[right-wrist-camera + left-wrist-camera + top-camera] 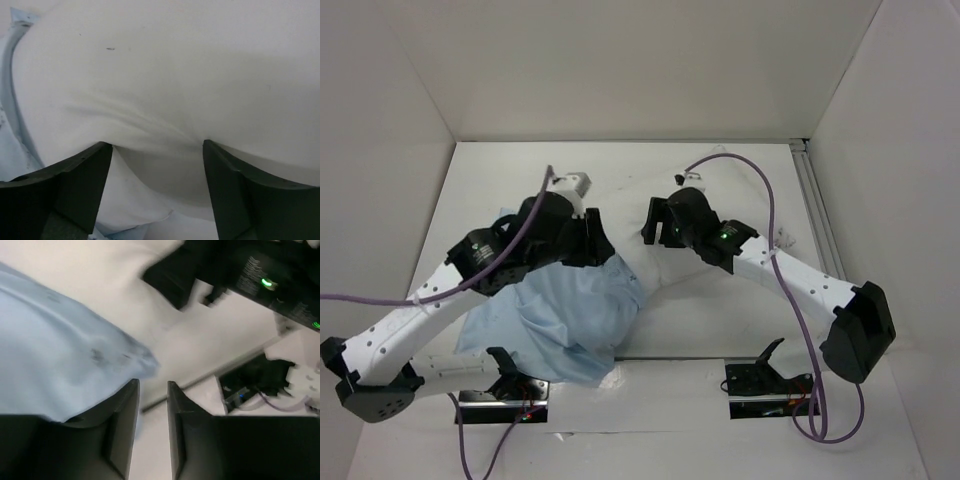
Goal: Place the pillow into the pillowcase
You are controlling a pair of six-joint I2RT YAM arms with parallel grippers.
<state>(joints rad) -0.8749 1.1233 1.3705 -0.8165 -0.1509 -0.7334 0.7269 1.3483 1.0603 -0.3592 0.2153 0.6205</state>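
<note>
Left hand [152, 386] narrow beside pillowcase [55, 355], right hand [156, 145] wide at pillow [175, 70].

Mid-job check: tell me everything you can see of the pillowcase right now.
The pillowcase is thin light blue cloth with a few dark specks. It lies wrinkled and bunched on the table, left of centre, and the left arm reaches over its far-left part. Its right edge meets the white pillow. In the right wrist view a blue rim curves round the pillow's left end. The left gripper is open at the cloth's edge, with nothing between its fingers.
</note>
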